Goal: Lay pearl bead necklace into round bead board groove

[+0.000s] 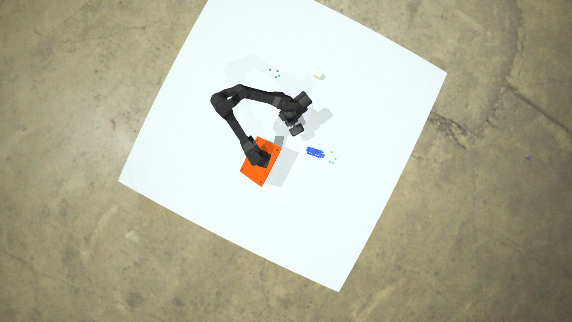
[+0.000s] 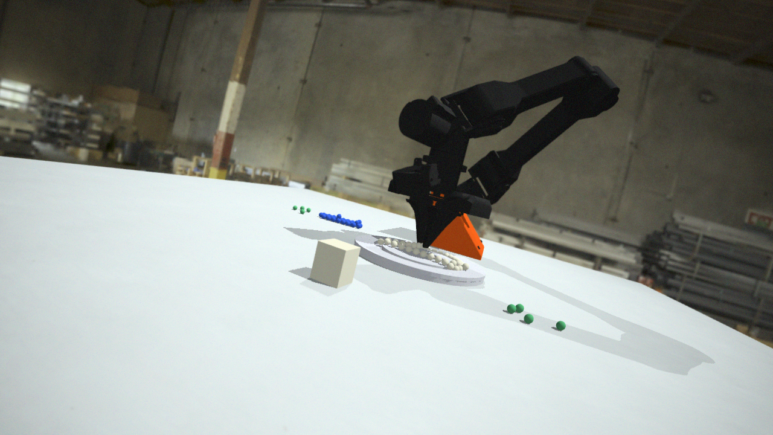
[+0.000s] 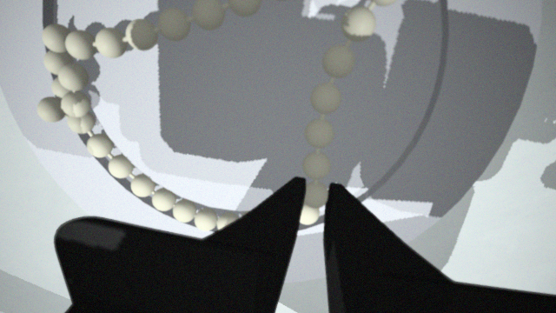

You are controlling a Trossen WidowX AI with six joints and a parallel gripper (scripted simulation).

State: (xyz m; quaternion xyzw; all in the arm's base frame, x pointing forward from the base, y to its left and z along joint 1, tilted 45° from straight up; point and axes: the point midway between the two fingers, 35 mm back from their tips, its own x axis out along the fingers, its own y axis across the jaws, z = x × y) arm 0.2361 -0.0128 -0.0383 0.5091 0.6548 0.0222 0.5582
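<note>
From the desk's left corner, a broad margin runs to the orange base; rightward, the bent arm points its gripper down over the round board, well inside the right corner. The necklace lies on the board, bunched at the wrist view's left, partly along the groove, one strand cutting inside; fingertips nearly closed about its beads, grip impossible to tell.
</note>
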